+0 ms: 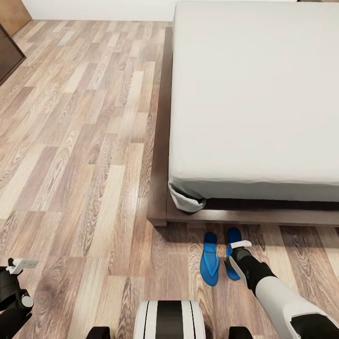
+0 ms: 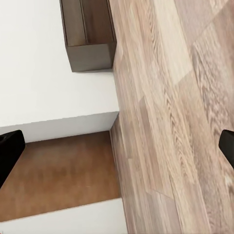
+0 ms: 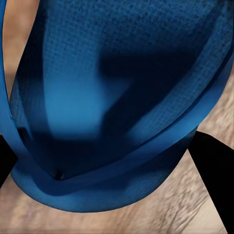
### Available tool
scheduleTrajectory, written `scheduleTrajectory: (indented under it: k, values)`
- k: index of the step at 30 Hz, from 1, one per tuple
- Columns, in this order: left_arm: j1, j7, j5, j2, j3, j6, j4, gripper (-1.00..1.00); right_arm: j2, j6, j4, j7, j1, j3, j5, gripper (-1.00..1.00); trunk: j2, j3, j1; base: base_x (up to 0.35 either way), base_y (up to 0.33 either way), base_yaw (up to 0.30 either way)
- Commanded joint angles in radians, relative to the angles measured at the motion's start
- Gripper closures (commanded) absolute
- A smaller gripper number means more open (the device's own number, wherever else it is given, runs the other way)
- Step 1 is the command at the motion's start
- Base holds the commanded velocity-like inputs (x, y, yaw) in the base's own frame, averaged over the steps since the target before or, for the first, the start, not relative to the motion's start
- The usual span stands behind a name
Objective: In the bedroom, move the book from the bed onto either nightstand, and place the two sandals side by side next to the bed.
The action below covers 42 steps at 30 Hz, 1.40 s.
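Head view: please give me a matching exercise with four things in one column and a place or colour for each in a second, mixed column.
Things:
1. mattress
2. left sandal
3. right hand
4. bed frame

Descriptions:
A. dark brown wood, around the mattress
B. pale grey-white, on the bed frame
C. low over the right sandal, partly covering it
D. bright blue, flat on the floor, uncovered, near the foot of the bed

Pairs: 1-B, 2-D, 3-C, 4-A
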Motion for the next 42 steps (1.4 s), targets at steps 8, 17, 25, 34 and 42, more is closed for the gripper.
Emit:
scheduleTrajectory:
  k: [8,17,25,34,42]
  values:
    - [0.0,0.004,0.0,0.0,-0.004,0.001,0.001,-1.0,-0.001,-0.07,0.04,0.001,0.0,0.006,0.032,1.0,0.0,-0.001,0.0,0.0,0.0,0.0]
    - [-0.001,0.004,0.0,0.0,-0.004,0.002,0.001,-1.0,0.0,-0.07,0.041,0.001,-0.001,0.006,0.032,-1.0,0.0,-0.001,0.0,0.0,0.0,0.0]
    - [-0.001,0.004,-0.001,0.0,-0.004,0.002,0.001,-1.0,0.0,-0.07,0.04,0.001,-0.001,0.006,0.032,-1.0,0.0,-0.001,0.0,0.0,0.0,0.0]
    - [-0.001,0.004,-0.001,0.0,-0.004,0.002,0.001,-1.0,0.0,-0.07,0.039,0.001,-0.001,0.006,0.032,-1.0,0.0,-0.001,0.0,0.0,0.0,0.0]
    - [-0.001,0.004,-0.001,0.0,-0.004,0.002,0.001,-1.0,-0.003,-0.071,0.037,0.001,-0.001,0.006,0.032,-1.0,0.0,0.007,0.0,0.0,0.0,0.0]
